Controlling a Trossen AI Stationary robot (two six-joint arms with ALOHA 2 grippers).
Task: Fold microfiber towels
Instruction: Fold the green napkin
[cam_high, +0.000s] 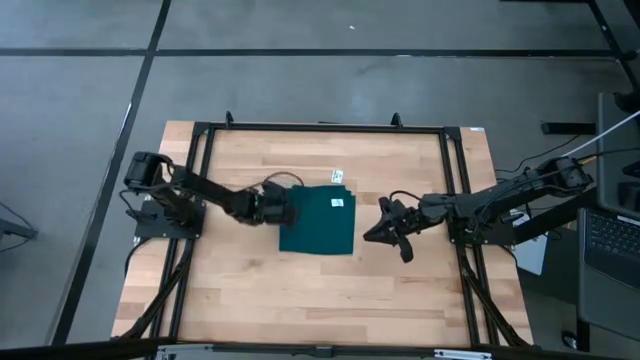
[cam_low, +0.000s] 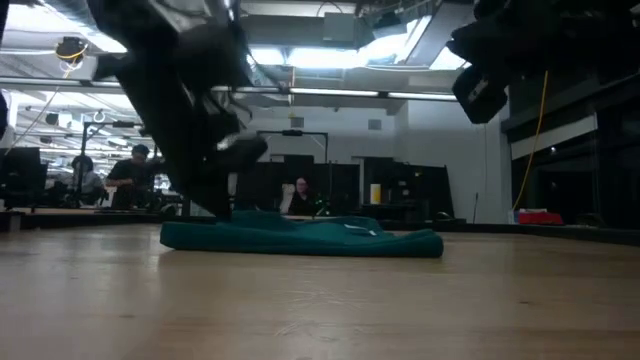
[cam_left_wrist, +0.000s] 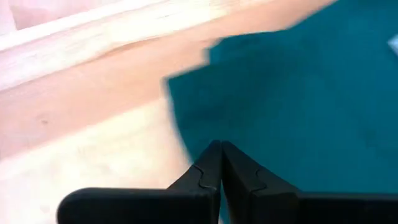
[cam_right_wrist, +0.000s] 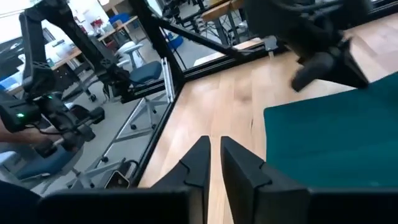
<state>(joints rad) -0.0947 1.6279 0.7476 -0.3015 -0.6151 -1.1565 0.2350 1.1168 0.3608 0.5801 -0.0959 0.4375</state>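
Observation:
The dark teal towel lies folded into a flat rectangle at the table's middle, with a small white tag on its top near the far right corner. It also shows in the low view and the right wrist view. My left gripper is shut, low over the towel's left edge. My right gripper is raised off the table to the right of the towel, with a narrow gap between its fingers and nothing in it. My left gripper's shut fingertips stand at the towel's left edge, coming slanting down from the table's left. No cloth shows between the fingers. I cannot tell whether they touch the cloth.
A black metal frame runs round the wooden table. A small white label lies on the wood just beyond the towel. A laptop is off the table's right side. People sit in the room behind.

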